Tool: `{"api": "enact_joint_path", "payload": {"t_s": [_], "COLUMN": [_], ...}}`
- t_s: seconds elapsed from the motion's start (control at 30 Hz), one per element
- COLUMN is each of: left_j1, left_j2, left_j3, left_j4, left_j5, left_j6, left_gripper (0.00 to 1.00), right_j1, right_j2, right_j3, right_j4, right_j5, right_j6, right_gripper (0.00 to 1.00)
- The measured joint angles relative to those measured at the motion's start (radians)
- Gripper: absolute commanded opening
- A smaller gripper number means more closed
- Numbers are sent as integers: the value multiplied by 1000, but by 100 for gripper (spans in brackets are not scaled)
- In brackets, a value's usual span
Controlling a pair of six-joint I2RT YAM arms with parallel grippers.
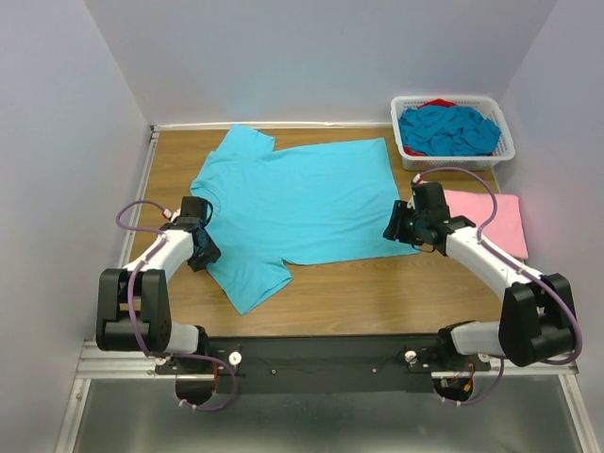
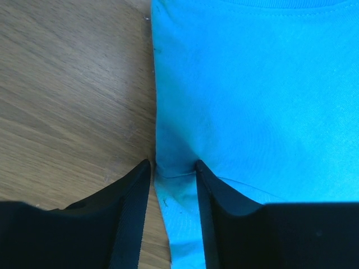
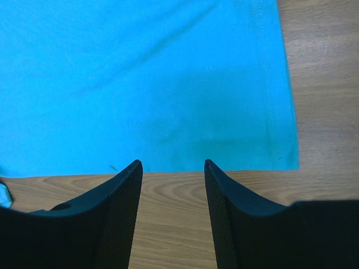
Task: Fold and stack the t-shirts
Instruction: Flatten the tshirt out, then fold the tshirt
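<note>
With left gripper [image 2: 172, 163] parted, straddles edge of turquoise t-shirt [image 1: 302, 198] spread mid-table, at its 8 o'clock; with right gripper [image 3: 173, 162] released, hovers over table [image 1: 377, 288] at shirt's 4 o'clock corner.

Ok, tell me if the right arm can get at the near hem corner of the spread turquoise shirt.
Probably yes. The right claw hangs open just off the turquoise shirt at its near edge, the hem corner slightly to one side, with only bare table between.
</note>
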Motion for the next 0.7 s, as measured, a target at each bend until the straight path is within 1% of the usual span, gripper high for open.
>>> {"api": "enact_joint_path", "payload": {"t_s": [0.13, 0.23, 0.37, 0.47, 0.7], "left_j1": [0, 0, 0, 0, 0], "left_j2": [-17, -70, -136, -127, -38], "left_j3": [0, 0, 2, 3, 3], "left_j4": [-20, -42, -54, -55, -46], "left_j5": [-12, -23, -42, -48, -48], "left_j6": [-17, -35, -52, -54, -52], "left_gripper": [50, 50, 45, 42, 41], "right_j1": [0, 0, 0, 0, 0], "right_j2": [-9, -17, -24, -26, -26], "right_j3": [-5, -6, -7, -7, -13], "right_j4": [0, 0, 0, 0, 0], "right_j5": [2, 3, 3, 3, 3], "right_j6": [0, 0, 0, 0, 0], "right_gripper": [56, 56, 56, 56, 56]}}
